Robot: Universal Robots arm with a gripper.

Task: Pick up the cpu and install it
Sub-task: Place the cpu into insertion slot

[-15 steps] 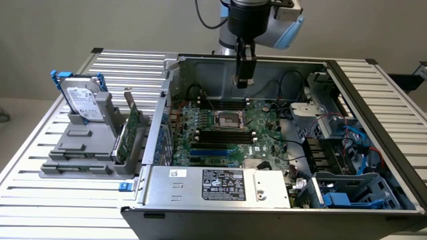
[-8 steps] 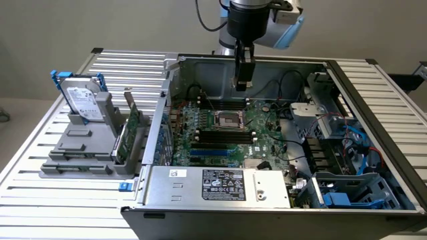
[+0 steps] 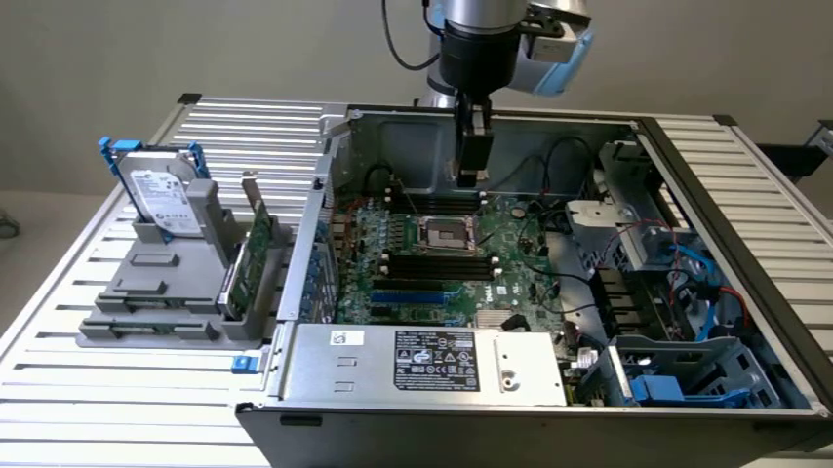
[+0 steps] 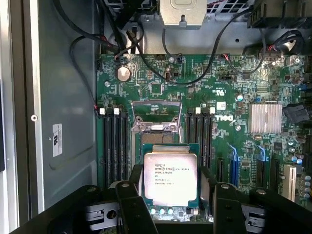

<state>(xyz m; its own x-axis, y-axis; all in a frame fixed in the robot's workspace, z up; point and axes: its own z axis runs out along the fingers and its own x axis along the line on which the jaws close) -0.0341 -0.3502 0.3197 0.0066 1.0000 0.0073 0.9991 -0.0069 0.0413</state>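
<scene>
Cpu (image 4: 170,178), flat square, silvery matte lid, thin rim: we see black jaws pinching its edges; green motherboard (image 4: 195,92) beneath them, inside grey metal case (image 3: 326,361) on slatted worktop (image 3: 117,390).

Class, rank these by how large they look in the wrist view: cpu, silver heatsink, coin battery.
1. cpu, largest, though nearness to the camera inflates it.
2. heatsink.
3. coin battery, clearly smallest.

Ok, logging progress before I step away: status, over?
End effector shut on flat square silver-topped cpu, above green motherboard. Metal-framed socket looks open, empty. No obstruction seen between.
</scene>
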